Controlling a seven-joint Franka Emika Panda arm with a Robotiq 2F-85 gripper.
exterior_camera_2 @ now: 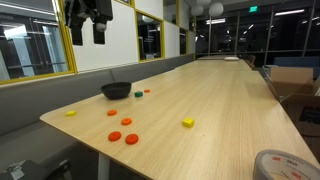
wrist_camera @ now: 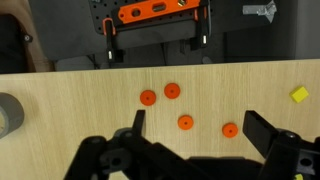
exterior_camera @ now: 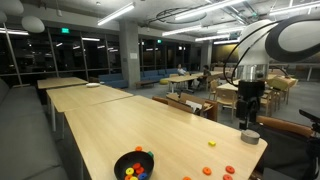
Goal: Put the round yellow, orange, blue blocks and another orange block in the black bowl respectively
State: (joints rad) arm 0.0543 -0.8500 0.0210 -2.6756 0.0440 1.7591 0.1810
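Observation:
The black bowl (exterior_camera: 120, 160) stands near a table corner with some coloured pieces inside; it also shows in an exterior view (exterior_camera_2: 116, 90). Several round orange blocks lie on the wood in the wrist view (wrist_camera: 185, 122) and in an exterior view (exterior_camera_2: 126, 123). A square yellow block (exterior_camera_2: 70, 113) lies near the table edge. My gripper (wrist_camera: 200, 128) is open and empty, hanging well above the orange blocks. It shows in both exterior views (exterior_camera: 248, 122) (exterior_camera_2: 88, 30). A blue piece is clear to see in the bowl.
A yellow square block (wrist_camera: 298, 94) (exterior_camera_2: 187, 122) lies apart from the orange ones. A grey tape roll (wrist_camera: 8, 115) (exterior_camera_2: 283, 165) sits at the table edge. Small green and red pieces (exterior_camera_2: 142, 93) lie beside the bowl. Long tables stretch behind.

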